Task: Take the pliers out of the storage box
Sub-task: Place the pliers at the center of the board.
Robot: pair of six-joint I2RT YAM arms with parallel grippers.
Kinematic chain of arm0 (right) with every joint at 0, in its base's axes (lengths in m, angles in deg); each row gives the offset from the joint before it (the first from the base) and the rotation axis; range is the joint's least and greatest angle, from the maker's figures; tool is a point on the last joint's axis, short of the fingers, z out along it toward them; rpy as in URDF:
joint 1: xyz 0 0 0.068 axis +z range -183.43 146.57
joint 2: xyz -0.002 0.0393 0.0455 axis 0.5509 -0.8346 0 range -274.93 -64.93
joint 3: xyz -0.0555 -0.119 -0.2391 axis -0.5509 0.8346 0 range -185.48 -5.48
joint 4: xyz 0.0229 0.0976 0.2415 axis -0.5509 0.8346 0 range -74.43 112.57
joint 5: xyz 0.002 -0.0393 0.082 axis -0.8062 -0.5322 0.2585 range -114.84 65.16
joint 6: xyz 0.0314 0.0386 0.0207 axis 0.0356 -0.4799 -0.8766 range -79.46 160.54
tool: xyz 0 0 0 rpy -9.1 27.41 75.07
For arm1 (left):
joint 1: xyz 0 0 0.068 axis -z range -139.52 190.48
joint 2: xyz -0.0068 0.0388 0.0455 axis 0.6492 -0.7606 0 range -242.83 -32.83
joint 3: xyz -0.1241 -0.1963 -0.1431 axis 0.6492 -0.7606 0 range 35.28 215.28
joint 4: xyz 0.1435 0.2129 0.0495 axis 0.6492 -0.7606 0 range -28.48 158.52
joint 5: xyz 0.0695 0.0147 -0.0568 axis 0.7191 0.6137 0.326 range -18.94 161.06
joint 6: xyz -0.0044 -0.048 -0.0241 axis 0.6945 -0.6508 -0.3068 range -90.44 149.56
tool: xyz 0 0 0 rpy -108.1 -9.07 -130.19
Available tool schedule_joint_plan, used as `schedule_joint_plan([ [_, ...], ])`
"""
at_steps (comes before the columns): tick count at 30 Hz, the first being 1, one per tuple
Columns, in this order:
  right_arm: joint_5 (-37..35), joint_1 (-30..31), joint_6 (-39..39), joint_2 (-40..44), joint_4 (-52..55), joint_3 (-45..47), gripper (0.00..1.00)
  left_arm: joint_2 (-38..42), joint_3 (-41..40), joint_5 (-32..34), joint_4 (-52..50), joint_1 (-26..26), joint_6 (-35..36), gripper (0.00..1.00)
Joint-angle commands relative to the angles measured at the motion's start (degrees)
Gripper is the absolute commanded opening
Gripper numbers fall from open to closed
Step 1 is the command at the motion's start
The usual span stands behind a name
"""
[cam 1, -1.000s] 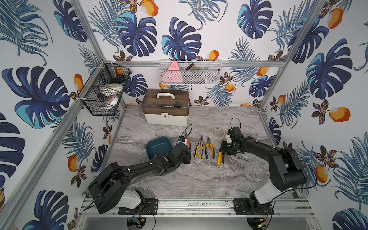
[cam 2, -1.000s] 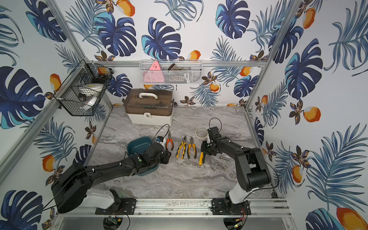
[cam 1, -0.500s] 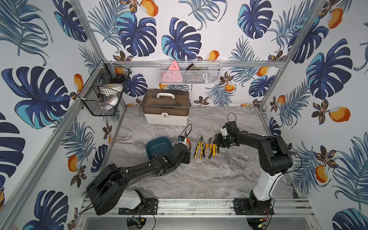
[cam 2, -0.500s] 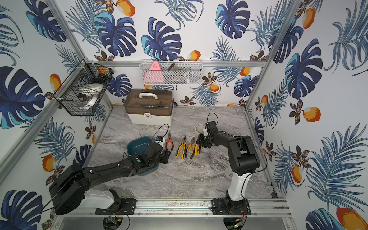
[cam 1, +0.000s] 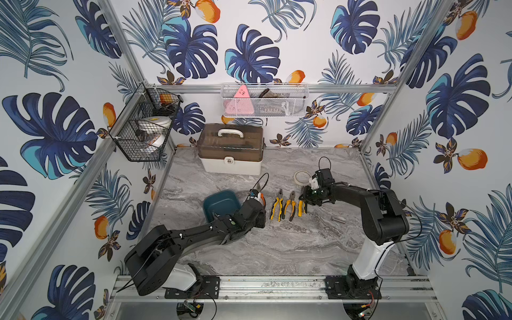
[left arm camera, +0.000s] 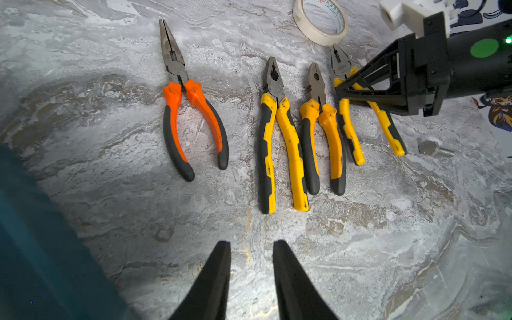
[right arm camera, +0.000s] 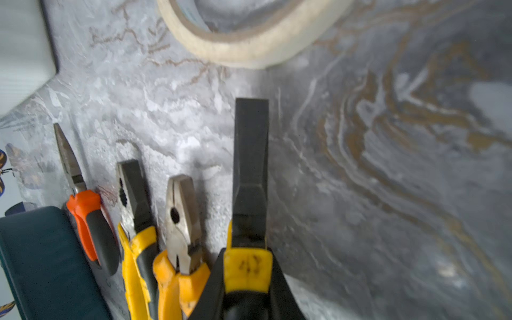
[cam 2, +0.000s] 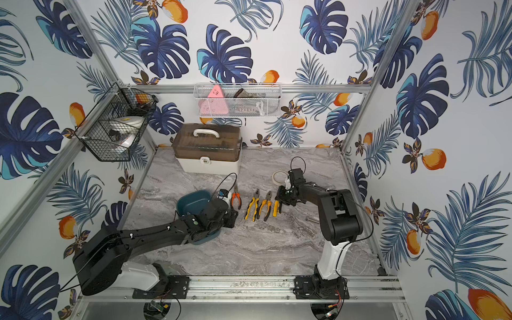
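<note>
where the marble table (cam 1: 291, 249) bears the teal storage box (cam 1: 221, 203), four pliers (left arm camera: 274, 88) lie in a row beside it, outside it; my right gripper (left arm camera: 340, 92) clenches the end yellow-handled pair (left arm camera: 349, 130), my left gripper (left arm camera: 250, 246) gapes empty.

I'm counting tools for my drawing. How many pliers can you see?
4, in a row: a long-nosed orange pair nearest the teal box, two yellow pairs, then a yellow pair held by the right gripper. More may hide under the left arm.
</note>
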Motion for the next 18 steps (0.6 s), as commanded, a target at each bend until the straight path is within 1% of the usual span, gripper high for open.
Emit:
schedule_joint_plan([
  [1, -0.3, 0.0, 2.2, 1.7, 4.2, 1.8, 0.03, -0.2, 0.5, 0.2, 0.8, 0.1, 1.2, 0.35],
  [8, 5.1, 0.1, 3.4, 0.3, 2.8, 1.4, 0.05, 0.5, 0.2, 0.9, 0.5, 0.1, 1.3, 0.35],
  [14, 6.8, 0.1, 1.8, -1.9, 0.3, 1.4, 0.05, -0.3, 0.4, 0.9, 0.2, 0.0, 1.5, 0.35],
  [18, 4.6, 0.1, 1.6, -1.7, 0.8, 1.4, 0.06, -0.2, 0.3, 1.0, 0.2, 0.0, 1.5, 0.35],
])
